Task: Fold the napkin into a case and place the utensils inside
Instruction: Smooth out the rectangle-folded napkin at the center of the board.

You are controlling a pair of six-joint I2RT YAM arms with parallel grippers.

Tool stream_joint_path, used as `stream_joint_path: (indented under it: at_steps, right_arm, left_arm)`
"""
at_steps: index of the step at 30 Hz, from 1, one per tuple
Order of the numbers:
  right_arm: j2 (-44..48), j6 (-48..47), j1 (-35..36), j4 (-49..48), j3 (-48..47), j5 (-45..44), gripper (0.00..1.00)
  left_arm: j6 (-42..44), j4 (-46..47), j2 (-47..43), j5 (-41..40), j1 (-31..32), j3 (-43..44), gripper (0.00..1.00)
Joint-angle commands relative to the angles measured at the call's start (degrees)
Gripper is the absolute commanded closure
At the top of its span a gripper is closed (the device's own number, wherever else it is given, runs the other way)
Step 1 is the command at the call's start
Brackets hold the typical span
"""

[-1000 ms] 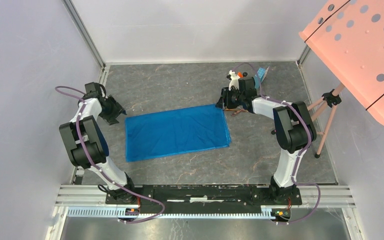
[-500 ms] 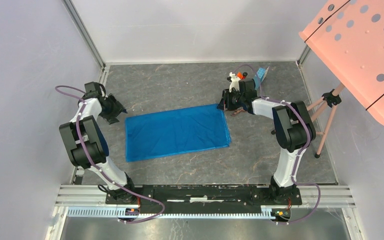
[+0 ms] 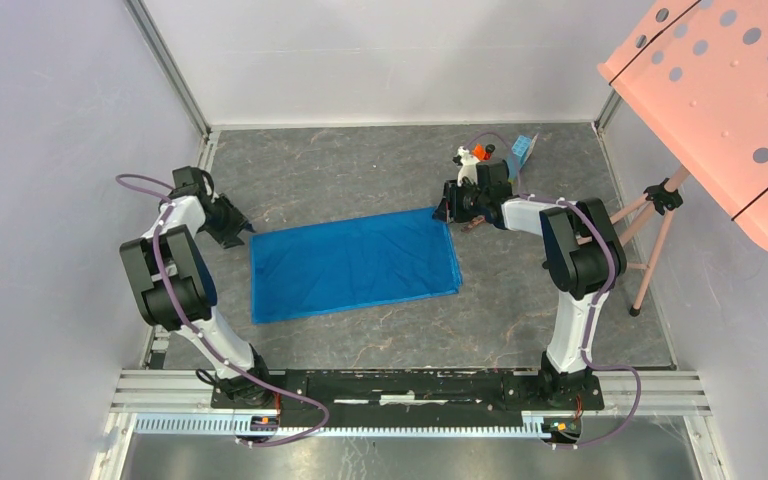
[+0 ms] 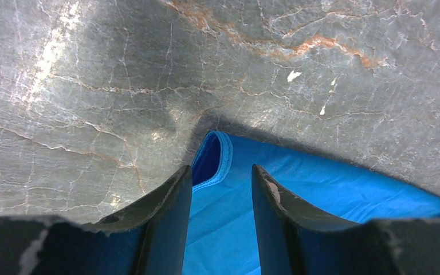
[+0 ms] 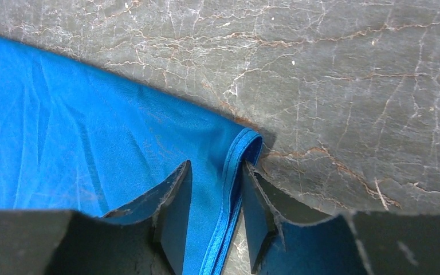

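- Napkin [image 3: 352,263]: one, bright blue, lying flat in the middle of the tabletop [image 3: 360,170].
- Two arms, one at each far corner.
- Left arm [image 3: 175,225]: jaws part-open, astride the far left corner.
- Right arm [image 3: 525,212]: jaws narrowly parted, astride the far right hem.

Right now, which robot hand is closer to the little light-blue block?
Right. The right gripper is at the napkin's far right corner, near the light-blue block; the left gripper is at the opposite far corner, farther away.
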State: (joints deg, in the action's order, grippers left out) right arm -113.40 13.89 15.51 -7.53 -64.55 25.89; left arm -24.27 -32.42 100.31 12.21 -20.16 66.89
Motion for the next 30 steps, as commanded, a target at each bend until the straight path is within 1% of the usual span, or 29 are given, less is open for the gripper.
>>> stream_joint_path:
  at_steps: [1, 4, 8, 10, 13, 18, 20, 25, 28, 30]
  right_arm:
    - [-0.59, 0.42, -0.52, -2.36, -1.51, 0.92, 0.59]
    - [-0.68, 0.69, -0.56, -2.87, -1.47, 1.28, 0.63]
    - [-1.13, 0.91, -0.62, -3.32, -1.79, 1.29, 0.64]
    - [-1.56, 1.18, -0.57, -3.53, -2.06, 1.75, 0.66]
    - [-1.81, 1.73, -0.6, -4.39, -2.08, 2.3, 0.75]
    - [-0.73, 3.31, -0.65, -4.77, -2.61, 3.05, 0.92]
    - [0.11, 4.59, -0.71, -5.47, -2.54, 4.2, 0.96]
    - [2.87, 7.44, -0.7, -7.63, -1.04, 5.31, 1.0]
    - [3.5, 8.99, -1.23, -8.31, -0.88, 5.69, 1.0]
    - [3.59, 10.87, -1.78, -9.42, -0.72, 7.42, 1.0]
  left_arm:
    - [4.87, 1.49, 0.97, 0.12, -0.05, 1.13, 0.51]
    - [4.94, 1.69, 2.28, 0.82, -0.02, 1.91, 0.58]
    - [4.59, 2.27, 3.27, 2.27, -0.04, 1.99, 0.61]
    - [4.43, 2.69, 3.49, 2.81, 0.01, 1.97, 0.63]
    - [3.61, 3.37, 3.9, 3.98, -0.37, 1.79, 0.69]
    - [1.67, 5.04, 3.93, 6.34, -1.69, 0.97, 0.78]
    - [1.22, 5.51, 3.93, 6.83, -2.03, 0.72, 0.81]
    - [0.73, 6.41, 4.17, 8.23, -2.42, 0.34, 0.87]
    - [0.72, 6.45, 4.45, 8.23, -2.47, 0.29, 0.88]
    - [0.8, 6.35, 4.39, 8.19, -2.57, 0.34, 0.88]
